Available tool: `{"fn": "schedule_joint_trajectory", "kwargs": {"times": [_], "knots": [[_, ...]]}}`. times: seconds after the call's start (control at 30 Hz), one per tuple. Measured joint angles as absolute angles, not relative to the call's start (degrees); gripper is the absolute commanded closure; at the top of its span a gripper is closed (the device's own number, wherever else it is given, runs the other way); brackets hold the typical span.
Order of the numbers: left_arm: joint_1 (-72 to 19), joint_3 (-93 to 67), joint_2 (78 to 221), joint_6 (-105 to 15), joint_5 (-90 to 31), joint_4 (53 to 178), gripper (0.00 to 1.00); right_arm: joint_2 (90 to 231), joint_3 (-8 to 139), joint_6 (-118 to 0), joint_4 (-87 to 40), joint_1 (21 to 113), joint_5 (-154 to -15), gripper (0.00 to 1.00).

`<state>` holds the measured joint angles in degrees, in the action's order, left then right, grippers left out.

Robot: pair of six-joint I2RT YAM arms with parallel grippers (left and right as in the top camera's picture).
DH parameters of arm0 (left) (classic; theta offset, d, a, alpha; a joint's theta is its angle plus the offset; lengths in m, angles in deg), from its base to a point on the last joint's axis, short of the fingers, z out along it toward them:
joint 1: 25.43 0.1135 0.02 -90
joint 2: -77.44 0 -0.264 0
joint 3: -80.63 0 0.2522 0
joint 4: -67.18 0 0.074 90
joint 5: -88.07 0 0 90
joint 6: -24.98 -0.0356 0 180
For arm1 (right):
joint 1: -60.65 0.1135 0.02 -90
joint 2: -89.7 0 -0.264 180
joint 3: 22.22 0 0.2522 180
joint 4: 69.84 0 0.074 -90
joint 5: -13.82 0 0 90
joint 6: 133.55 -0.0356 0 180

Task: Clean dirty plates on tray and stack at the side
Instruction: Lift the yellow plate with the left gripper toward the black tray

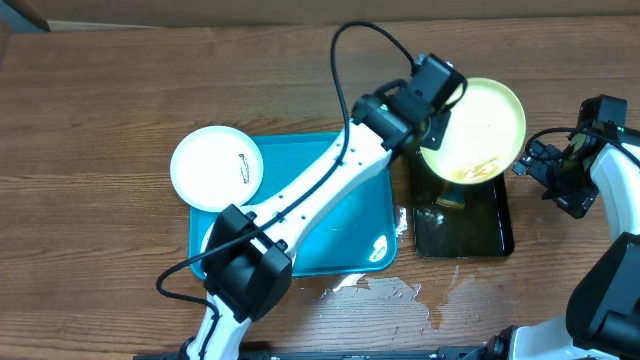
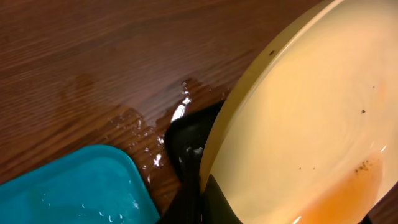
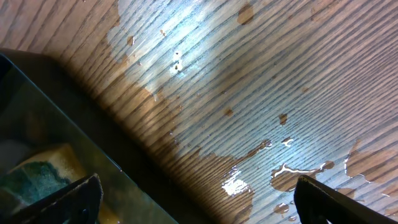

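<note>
Yellow-green plate (image 1: 485, 120) is sitting upper right of the overhead frame, tilted, with its low edge hanging over the black tray (image 1: 490, 225). The left pincer (image 1: 438, 118) is pinching it at the rim. Orange residue (image 2: 348, 199) is pooling at the plate's low edge and dark specks are showing on its face, so I'm judging this plate as mid-clean, not done.

White plate (image 1: 210, 165) is lying centre-left, overlapping the upper left corner of the teal tray (image 1: 345, 225). It's carrying a dark smear (image 1: 243, 170), so I'm reading it as not cleaned yet. I'm finding a third plate; the left arm is covering part of the tray, so it is partly hidden there. No stack is forming anywhere at the side.

Sponge (image 3: 37, 174) is resting in the black tray, lower left of the right wrist view. The right pincer (image 3: 198, 186) is hanging spread and empty over the wet worktop (image 1: 120, 90) just beside that tray. Puddles (image 1: 385, 290) are lying along the bottom centre of the overhead frame.

Overall I'm calling it early: one plate in work, two waiting, stacking not started.

Writing: I'm seeing no brand, label or legible text in any view.
</note>
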<state>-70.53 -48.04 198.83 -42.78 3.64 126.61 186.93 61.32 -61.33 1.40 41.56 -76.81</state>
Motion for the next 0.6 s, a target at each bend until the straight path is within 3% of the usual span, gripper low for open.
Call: {"fn": "schedule_joint_trajectory", "kwargs": {"times": [0.6], "knots": [[-71.8, -48.0, 198.8, -42.8, 6.8, 134.0, 0.96, 186.9, 61.3, -61.3, 1.4, 41.6, -76.8, 0.0]]}}
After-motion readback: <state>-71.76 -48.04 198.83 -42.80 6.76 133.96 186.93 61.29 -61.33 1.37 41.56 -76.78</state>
